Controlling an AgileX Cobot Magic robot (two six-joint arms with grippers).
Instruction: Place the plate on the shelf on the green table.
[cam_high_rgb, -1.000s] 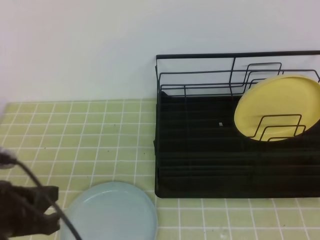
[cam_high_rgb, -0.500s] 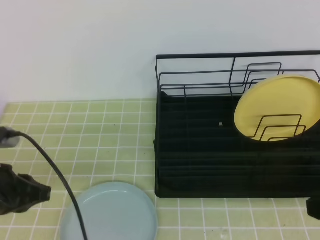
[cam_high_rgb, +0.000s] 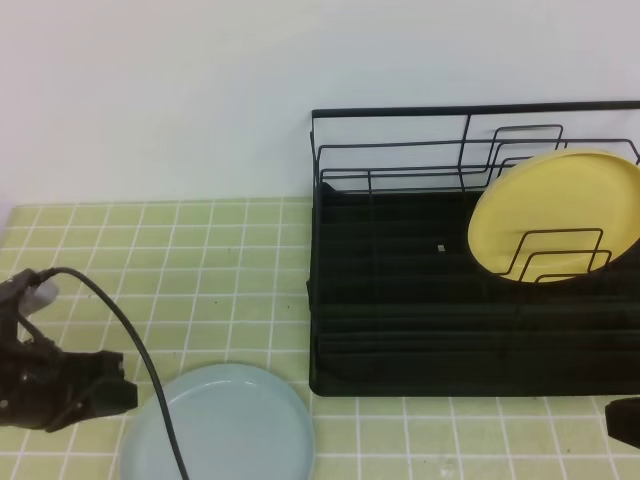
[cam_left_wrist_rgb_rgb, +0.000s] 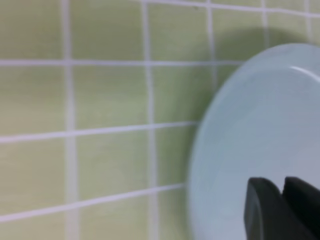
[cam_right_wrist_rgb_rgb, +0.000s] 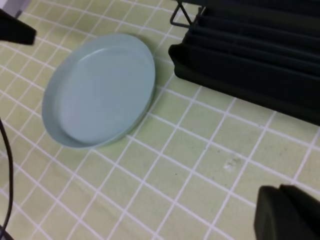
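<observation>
The pale blue-mint plate lies flat on the green table at the front, left of the black wire shelf. My left gripper is low at the plate's left rim, with its fingers together and nothing between them. In the left wrist view its tips hang over the plate's left part. My right gripper shows only as a dark corner at the front right. In the right wrist view it looks shut and empty, well right of the plate and in front of the shelf.
A yellow plate stands on edge in the right-hand dividers of the shelf. The left arm's black cable arcs over the tiles and crosses the plate's left edge. A white wall stands behind the table.
My left gripper has swung from the far left edge rightward to the plate's left rim, and its fingers have come together. The right gripper has edged into view at the bottom right.
</observation>
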